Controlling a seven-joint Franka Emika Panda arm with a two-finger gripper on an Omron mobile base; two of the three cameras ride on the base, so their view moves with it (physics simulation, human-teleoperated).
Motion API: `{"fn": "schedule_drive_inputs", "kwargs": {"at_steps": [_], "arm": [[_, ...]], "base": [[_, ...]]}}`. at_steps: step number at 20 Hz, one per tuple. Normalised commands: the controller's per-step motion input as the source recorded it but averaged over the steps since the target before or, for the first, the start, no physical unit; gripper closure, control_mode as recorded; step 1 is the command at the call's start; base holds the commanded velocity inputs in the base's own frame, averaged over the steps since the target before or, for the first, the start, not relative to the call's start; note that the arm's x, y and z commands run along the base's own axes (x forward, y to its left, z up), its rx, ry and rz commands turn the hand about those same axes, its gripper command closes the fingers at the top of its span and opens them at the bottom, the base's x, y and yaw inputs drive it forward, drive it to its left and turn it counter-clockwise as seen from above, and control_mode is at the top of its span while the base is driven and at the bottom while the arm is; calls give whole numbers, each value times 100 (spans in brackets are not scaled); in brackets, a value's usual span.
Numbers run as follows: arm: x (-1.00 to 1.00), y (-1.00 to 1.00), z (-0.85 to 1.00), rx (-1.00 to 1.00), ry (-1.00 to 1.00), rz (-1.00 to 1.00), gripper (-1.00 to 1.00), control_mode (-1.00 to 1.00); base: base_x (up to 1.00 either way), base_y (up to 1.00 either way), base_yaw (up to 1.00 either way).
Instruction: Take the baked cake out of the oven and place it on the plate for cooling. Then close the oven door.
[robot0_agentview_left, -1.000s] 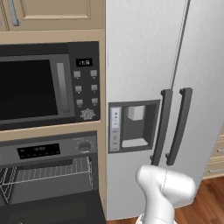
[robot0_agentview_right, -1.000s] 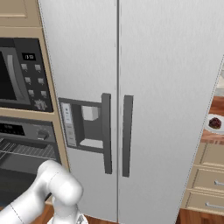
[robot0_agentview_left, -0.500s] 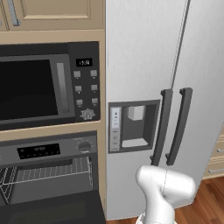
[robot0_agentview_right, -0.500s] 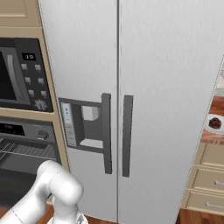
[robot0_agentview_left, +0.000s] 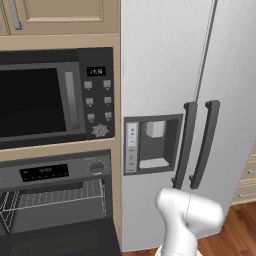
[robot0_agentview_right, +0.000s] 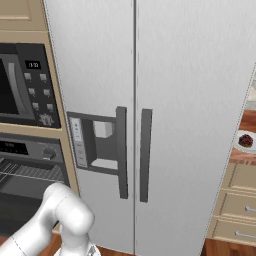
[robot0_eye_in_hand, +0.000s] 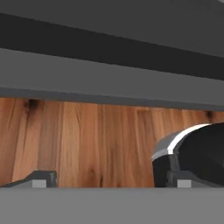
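While the arm (robot0_agentview_left: 187, 220) rises white and bent at the bottom of both base views, most of the scene is taken up by a tall grey refrigerator (robot0_agentview_right: 165, 100) with two doors, a pair of dark vertical handles (robot0_agentview_right: 134, 152) and a recessed dispenser (robot0_agentview_left: 152, 144) on its left door. To the left of the refrigerator, a black microwave (robot0_agentview_left: 50, 97) with a column of buttons is set into a pale wood cabinet column. Directly below it the oven (robot0_agentview_left: 55, 200) is seen, with its grey control strip, dark display and a round knob (robot0_agentview_left: 96, 167). The oven door (robot0_agentview_left: 60, 242) is lowered open, so that the wire rack (robot0_agentview_left: 55, 196) inside is exposed; no cake is made out on the visible part of the rack. At the right edge of the right base view, on a wood counter (robot0_agentview_right: 242, 156) above pale drawers (robot0_agentview_right: 237, 210), the plate (robot0_agentview_right: 238, 143) is noted, and the baked cake (robot0_agentview_right: 246, 140) is seen as a small dark reddish-brown round resting on it. The plate is well apart from the oven, on the far side of the refrigerator. In the hand view the gripper (robot0_eye_in_hand: 111, 181) is pointed at a wood plank floor (robot0_eye_in_hand: 87, 140) beneath dark grey horizontal bands; its two finger tips (robot0_eye_in_hand: 41, 178) stand far apart at the bottom corners, with nothing between them. A dark rounded part with a pale rim lies just beside the right tip; its identity cannot be told.
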Motion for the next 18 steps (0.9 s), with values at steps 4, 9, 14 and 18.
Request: {"fn": "schedule_drive_inputs", "kwargs": {"at_steps": [4,9,14,18], "arm": [[35,14,-44,0,-14,0,-100,-100],[29,14,-54,0,-13,0,-100,-100],[30,11,-52,0,-13,0,-100,-100],[28,11,-39,0,-16,0,-100,-100]], "base": [[0,0,0],[0,0,0],[0,0,0],[0,0,0]]}}
